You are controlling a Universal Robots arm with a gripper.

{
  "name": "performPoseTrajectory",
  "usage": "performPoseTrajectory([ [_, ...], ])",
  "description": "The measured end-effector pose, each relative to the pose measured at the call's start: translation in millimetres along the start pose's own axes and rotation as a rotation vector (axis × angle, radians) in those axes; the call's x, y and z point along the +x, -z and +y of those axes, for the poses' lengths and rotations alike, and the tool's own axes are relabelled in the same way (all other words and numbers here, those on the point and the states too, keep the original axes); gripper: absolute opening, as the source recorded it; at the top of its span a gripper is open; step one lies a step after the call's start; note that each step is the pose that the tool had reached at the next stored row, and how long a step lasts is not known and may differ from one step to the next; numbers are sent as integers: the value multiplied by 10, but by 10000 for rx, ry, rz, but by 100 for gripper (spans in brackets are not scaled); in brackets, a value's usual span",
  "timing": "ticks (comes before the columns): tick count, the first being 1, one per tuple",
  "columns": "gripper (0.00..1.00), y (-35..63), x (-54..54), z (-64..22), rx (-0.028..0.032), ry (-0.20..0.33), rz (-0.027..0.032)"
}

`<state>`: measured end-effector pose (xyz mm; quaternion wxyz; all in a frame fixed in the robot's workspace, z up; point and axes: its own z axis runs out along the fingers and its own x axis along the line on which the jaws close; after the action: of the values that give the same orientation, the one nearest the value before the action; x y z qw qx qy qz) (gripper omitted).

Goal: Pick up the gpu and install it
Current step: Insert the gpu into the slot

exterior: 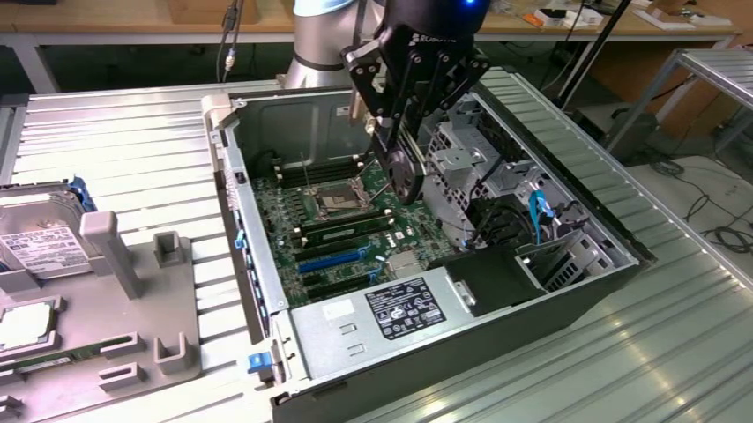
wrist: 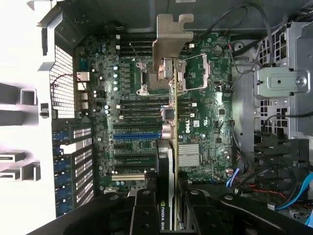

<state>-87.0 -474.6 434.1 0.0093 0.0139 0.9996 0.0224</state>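
**Exterior view's left.** Surface (exterior: 130,132): ribbed, bright sheet metal. On it stands a grey moulded fixture (exterior: 130,291) with upright posts and open pockets. One pocket carries a boxy silver hard drive (exterior: 35,242) with a white label. Another carries a narrow green memory stick (exterior: 48,359), lying flat.

**Centre.** Computer case (exterior: 235,176): grey steel, laid on its side, side panel off. Contents:
- green motherboard (exterior: 341,220), densely populated
- square metal-framed processor socket (exterior: 333,201)
- rows of long black slots and one blue slot (exterior: 335,258)
- silver power supply (exterior: 376,313) with a black label, at the near end

**Over the case.** Hand (exterior: 400,145): black linked fingers, clamped on the gpu (exterior: 404,176). It holds the card in the air above the motherboard, near the socket.

**The gpu (wrist: 165,161) in the wrist view.**
- It is held on edge, so only the thin green board edge and the black cooler block show.
- The cooler carries a green-and-white maker's label next to the fingers (wrist: 142,210).
- The card's line runs from the hand (wrist: 168,205) out to the silver bracket (wrist: 168,44), a flat stamped strip with a hooked tab.
- The bracket end is farthest from the hand.
- That line lies across the long slots, not along them.

**Exterior view's right.** Perforated steel drive cage (exterior: 465,159) inside the case. Beside it are black cable bundles and flat blue cables (exterior: 539,216).
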Motion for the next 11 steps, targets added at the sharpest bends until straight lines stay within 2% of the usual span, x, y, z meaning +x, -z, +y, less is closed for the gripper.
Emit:
performPoseTrajectory([
  [11, 27, 0, 0, 0, -6, 348, 16],
])
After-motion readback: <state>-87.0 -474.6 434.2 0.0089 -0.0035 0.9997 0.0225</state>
